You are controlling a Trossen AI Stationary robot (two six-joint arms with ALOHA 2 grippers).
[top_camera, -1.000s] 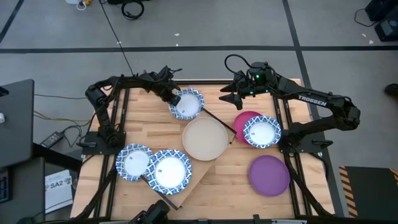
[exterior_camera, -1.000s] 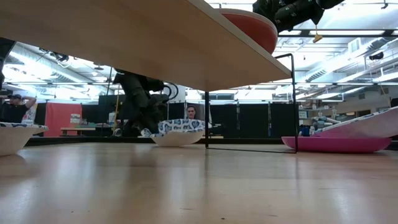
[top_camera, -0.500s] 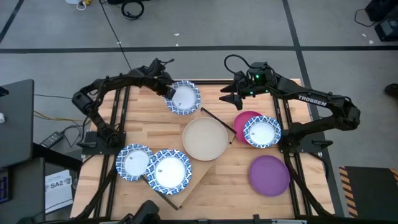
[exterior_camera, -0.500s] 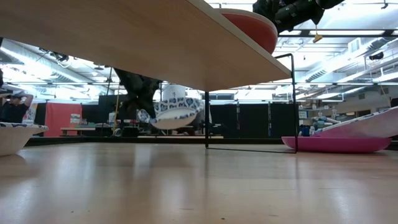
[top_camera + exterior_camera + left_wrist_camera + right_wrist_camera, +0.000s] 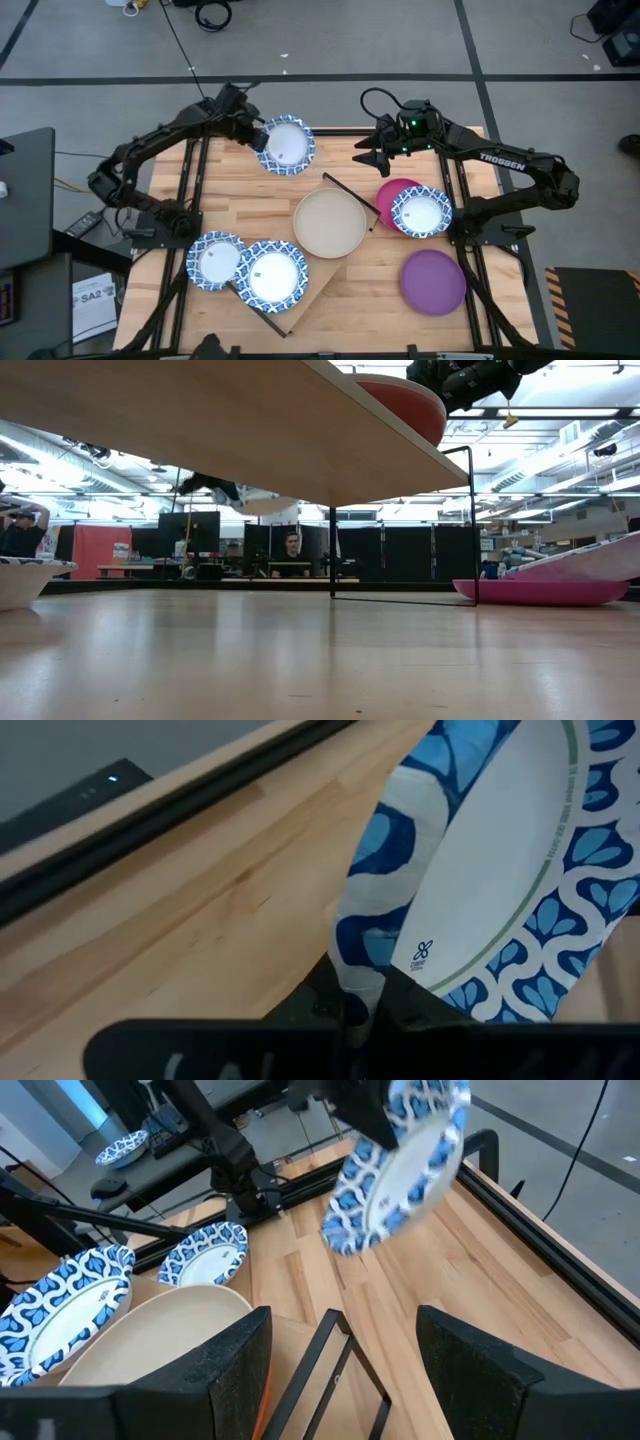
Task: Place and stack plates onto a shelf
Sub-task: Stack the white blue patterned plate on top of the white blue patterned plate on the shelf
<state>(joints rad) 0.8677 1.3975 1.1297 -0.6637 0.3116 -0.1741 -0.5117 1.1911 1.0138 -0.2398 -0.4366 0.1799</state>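
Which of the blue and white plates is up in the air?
The blue-rimmed plate at the table's far edge: the left gripper pinches its rim, lifted. The other three rest lower: one on the shelf, one on the table, one on the magenta plate.

A grey floor [image 5: 330,40] crossed by dark lines surrounds the wooden table [image 5: 235,205]. Black cables [image 5: 212,14] lie on it beyond the table's far edge. Beside the table stands a dark panel [image 5: 25,195], with a labelled white box [image 5: 92,303] near it. Across the table, black curtains [image 5: 400,553] and a red panel [image 5: 92,547] line the room beneath ceiling light strips [image 5: 520,508]. A person [image 5: 292,550] sits before the curtains.
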